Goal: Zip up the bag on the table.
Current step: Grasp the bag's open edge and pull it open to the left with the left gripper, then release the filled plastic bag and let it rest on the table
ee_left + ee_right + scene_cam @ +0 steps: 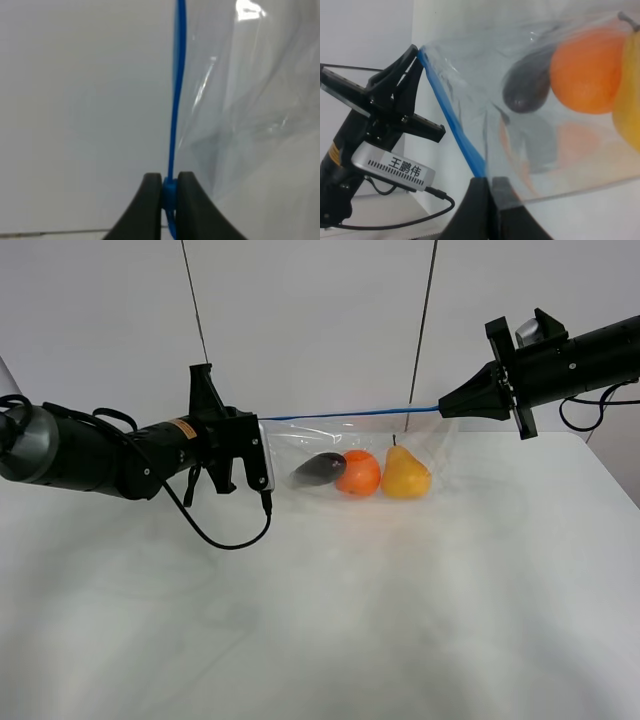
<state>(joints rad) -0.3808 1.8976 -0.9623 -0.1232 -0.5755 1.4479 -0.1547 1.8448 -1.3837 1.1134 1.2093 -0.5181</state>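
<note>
Looking at the clear bag [360, 450] here, strung up sideways between the two arms over the far part of the white counter [320, 620]. Hard to say whether resting on the counter along its bottom edge or hanging just above. Pulled taut along the top by the blue zipper strip [340, 414], running pretty much straight from one side to the other. Clamped on the strip's left end with the left jaws, plain as day in the left wrist view: blue plastic squeezed right between both black tips. Same deal at the right end, gripped tight by the right jaws near the bag's corner, clear film bunched just beside. Inside, sitting low in a row: purple eggplant [319, 469] nearest the left arm [100, 452], orange [359, 473] in the middle touching it, yellow pear [405, 476] on the far side, touching the orange. Also spotting a black cable [225, 538] looping down from the left arm and back up to its gripper's camera.
</note>
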